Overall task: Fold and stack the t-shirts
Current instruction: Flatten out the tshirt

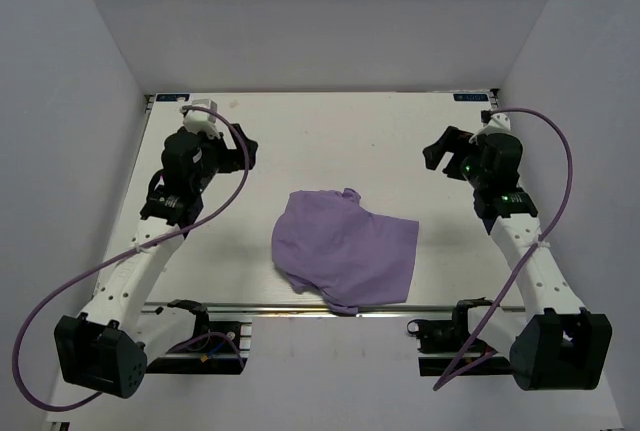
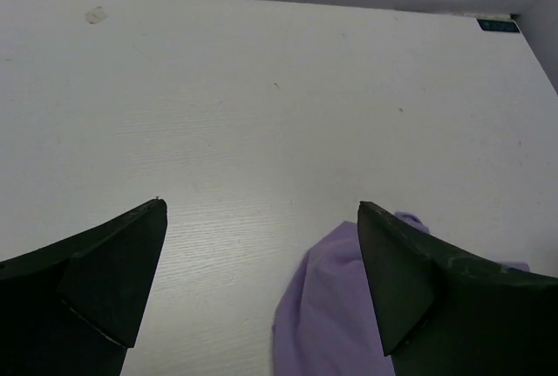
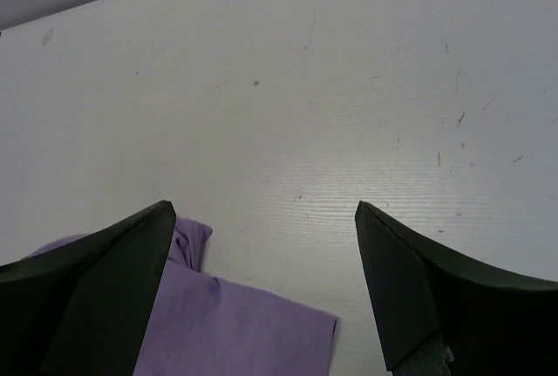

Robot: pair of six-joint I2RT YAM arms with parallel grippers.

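A lavender t-shirt [image 1: 345, 248] lies loosely bunched near the table's front middle, one corner hanging over the front edge. In the left wrist view the t-shirt [image 2: 336, 315] shows at the bottom, partly behind the right finger. In the right wrist view the t-shirt [image 3: 235, 328] fills the lower left. My left gripper [image 1: 240, 154] hovers at the far left, open and holding nothing. My right gripper [image 1: 440, 151] hovers at the far right, also open and holding nothing. Both grippers [image 2: 261, 219] [image 3: 266, 219] are well apart from the cloth.
The white table [image 1: 330, 141] is walled by grey panels on the left, back and right. A metal rail [image 1: 300, 308] runs along the front edge. Purple cables [image 1: 215, 206] loop from each arm.
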